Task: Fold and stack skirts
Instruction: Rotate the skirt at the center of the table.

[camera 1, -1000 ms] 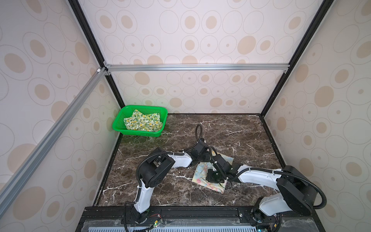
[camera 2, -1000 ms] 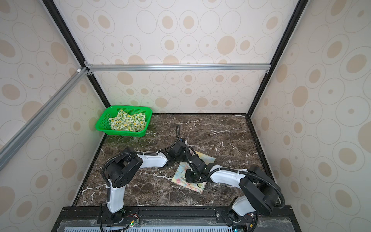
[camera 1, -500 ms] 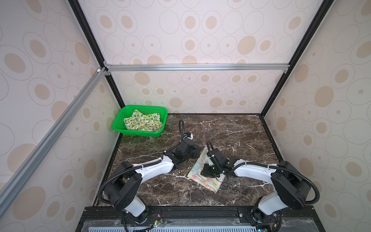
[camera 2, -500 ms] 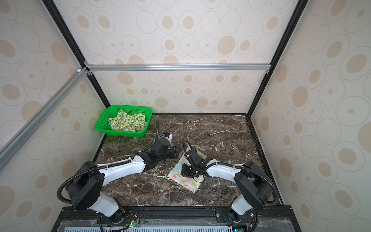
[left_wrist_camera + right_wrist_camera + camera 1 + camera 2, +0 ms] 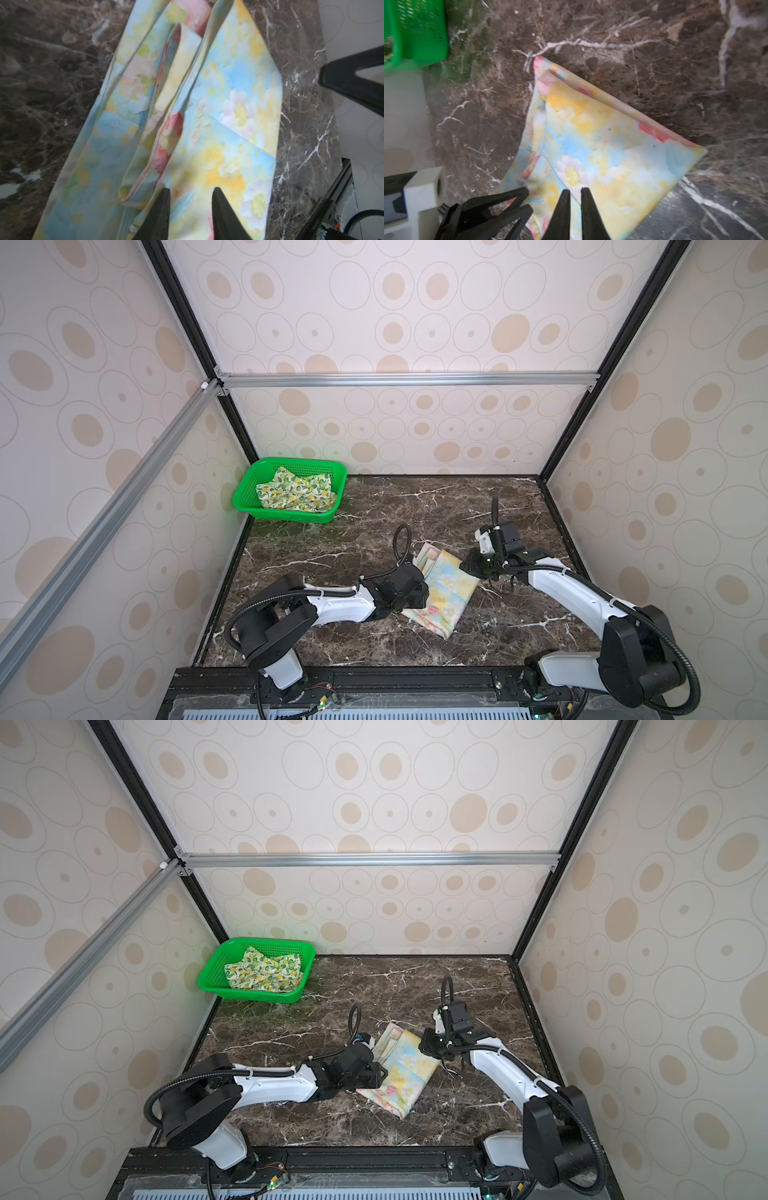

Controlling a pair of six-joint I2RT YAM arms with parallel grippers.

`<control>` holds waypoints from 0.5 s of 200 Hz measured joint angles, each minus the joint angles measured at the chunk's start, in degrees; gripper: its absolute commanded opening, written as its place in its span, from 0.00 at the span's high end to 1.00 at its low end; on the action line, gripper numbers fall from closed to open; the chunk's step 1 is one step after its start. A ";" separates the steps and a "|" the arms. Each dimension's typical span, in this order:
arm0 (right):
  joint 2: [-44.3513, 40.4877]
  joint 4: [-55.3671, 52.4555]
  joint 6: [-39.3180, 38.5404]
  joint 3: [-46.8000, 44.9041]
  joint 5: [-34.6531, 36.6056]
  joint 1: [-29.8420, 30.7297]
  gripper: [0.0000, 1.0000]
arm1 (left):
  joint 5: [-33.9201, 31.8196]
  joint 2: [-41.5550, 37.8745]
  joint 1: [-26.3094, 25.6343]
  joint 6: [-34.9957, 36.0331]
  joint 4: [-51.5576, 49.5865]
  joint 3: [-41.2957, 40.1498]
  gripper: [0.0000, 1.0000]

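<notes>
Folded floral skirt (image 5: 444, 593) lies mid counter (image 5: 457, 510). Over its edge hangs the part-open left claw (image 5: 191, 190). The right claw (image 5: 574, 192) is near shut at its corner, grip unclear; likely tidying the fold. In basket (image 5: 245, 497), far-left corner: lemon skirt (image 5: 297, 491).

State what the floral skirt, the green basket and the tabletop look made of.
Floral skirt: thin matte cloth; soft creases and layered folds.
Green basket: glossy moulded plastic; perforated walls.
Tabletop: polished dark marble, or a marble-look laminate; white veins, slight sheen.

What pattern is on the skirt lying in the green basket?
Cream with a green-and-yellow lemon print. The skirt in the basket shows best in a top view.
</notes>
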 measured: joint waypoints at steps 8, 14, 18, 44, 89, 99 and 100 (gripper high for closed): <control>0.74 -0.20 -0.46 -0.63 0.42 -0.09 0.91 | 0.02 1.01 0.00 -0.02 0.02 0.00 0.68; 1.27 -0.15 -0.66 -1.11 0.61 -0.09 0.91 | 0.02 1.60 0.02 0.00 0.04 0.02 0.68; 1.62 -0.17 -0.76 -1.49 0.76 -0.09 0.92 | 0.02 1.99 0.02 0.00 0.17 0.02 0.68; 3.39 0.17 -1.07 -3.10 1.75 -0.13 0.96 | 0.00 2.54 0.50 0.07 0.52 0.61 0.68; 5.18 2.99 0.31 -6.73 2.67 -0.20 1.00 | 0.02 2.75 3.43 2.05 0.15 0.98 0.68; 5.16 4.35 1.44 -8.52 2.32 -0.04 1.00 | -0.07 2.99 4.50 2.86 0.20 1.11 0.69; 5.16 4.44 1.53 -8.66 2.32 -0.02 1.00 | -0.07 3.02 4.59 2.91 0.22 1.14 0.69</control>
